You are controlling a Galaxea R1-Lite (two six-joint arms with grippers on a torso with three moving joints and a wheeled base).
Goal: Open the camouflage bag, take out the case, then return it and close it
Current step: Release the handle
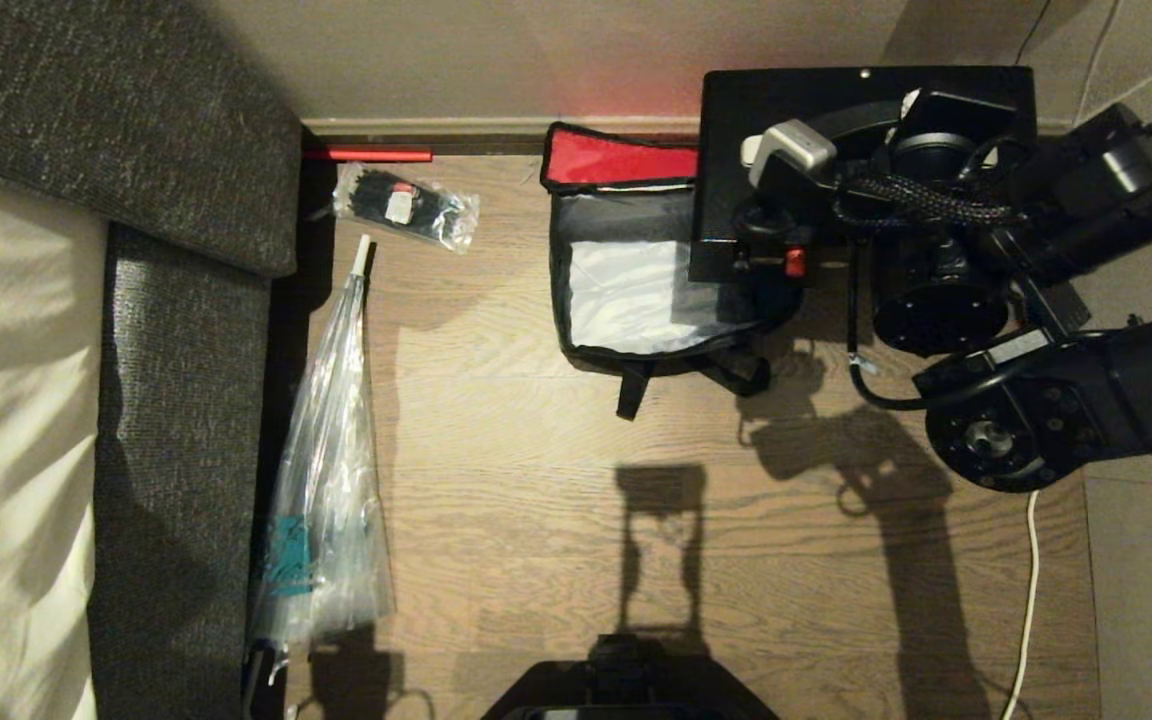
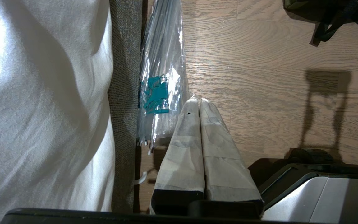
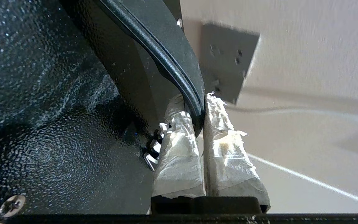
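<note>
The right gripper [image 3: 194, 102] has its jaws clamped on the case [image 1: 786, 100] handle, the case's long axis running left-right.

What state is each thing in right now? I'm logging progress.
camouflage bag: open, silvery lining showing, red lid folded back.
case: out of the bag, held up by its handle.
right gripper: shut on the case's handle.
left gripper: shut, empty, parked above the floor.

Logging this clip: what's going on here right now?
The right end effector is shut on the handle of the black case, holding it beside and partly over the open camouflage bag on the floor. The bag's silvery lining and red inner lid show. The left end effector is shut, idle near the sofa.
</note>
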